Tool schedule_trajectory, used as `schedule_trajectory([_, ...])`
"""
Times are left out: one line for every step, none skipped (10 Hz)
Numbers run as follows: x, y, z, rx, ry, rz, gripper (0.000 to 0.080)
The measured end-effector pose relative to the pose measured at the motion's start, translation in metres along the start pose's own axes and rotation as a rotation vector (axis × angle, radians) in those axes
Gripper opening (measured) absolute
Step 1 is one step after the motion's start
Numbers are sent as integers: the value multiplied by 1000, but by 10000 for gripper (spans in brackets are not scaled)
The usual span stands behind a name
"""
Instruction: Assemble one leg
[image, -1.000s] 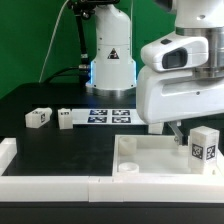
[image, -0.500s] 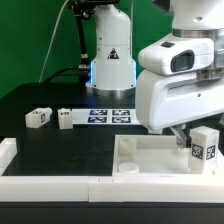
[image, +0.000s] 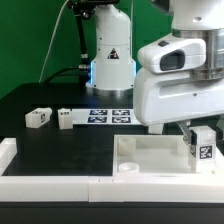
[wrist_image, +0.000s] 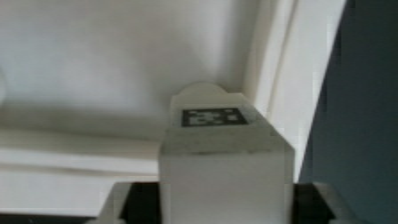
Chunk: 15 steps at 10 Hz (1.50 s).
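Observation:
My gripper (image: 203, 128) is shut on a white leg (image: 203, 143) with a square marker tag on its face. It holds the leg upright over the right part of the large white tray-like part (image: 150, 160). In the wrist view the leg (wrist_image: 222, 140) stands out from between the dark fingers (wrist_image: 134, 203), with the tray's inner floor (wrist_image: 89, 80) behind it. Two more legs (image: 38, 118) (image: 65, 118) lie on the black table at the exterior view's left.
The marker board (image: 110, 115) lies in front of the arm's base. A white rail (image: 50, 186) runs along the table's front edge, with a raised end (image: 8, 150) at the exterior view's left. The tray has a round corner socket (image: 127, 168).
The gripper has closed on the leg.

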<state>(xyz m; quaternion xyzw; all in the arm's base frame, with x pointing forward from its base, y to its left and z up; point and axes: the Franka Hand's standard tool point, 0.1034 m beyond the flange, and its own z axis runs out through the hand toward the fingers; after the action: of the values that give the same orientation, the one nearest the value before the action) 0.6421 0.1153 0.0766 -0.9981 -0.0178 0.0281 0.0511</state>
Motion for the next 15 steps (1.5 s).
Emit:
schedule_trajectory([0,1,0,10,-5,128,291])
schedule_trajectory([0,1,0,12,-5,258,291])
schedule_trajectory([0,-1,0,12,-6,376,291])
schedule_trajectory([0,-1,1,10,-5,499,291])
schedule_trajectory([0,-1,1,9,-4,594,292])
schedule_trajectory([0,-1,1,4,-3,747,292])
schedule_trajectory([1,0,1,4,-2,827,292])
schedule_trajectory([1,0,1,6,-3,921,292])
schedule_trajectory([1,0,1,7,-3,957,293])
schedule_trajectory([1,0,1,7,-3,922,354])
schedule_trajectory([1,0,1,7,-3,887,517])
schedule_trajectory([1,-1,1,6,-3,884,517])
schedule_trajectory([1,-1,0,0,-1,825,625])
schedule_trajectory([1,-2,0,-15,4,703,642])
schedule_trajectory([0,-4,0,-30,6,586,647])
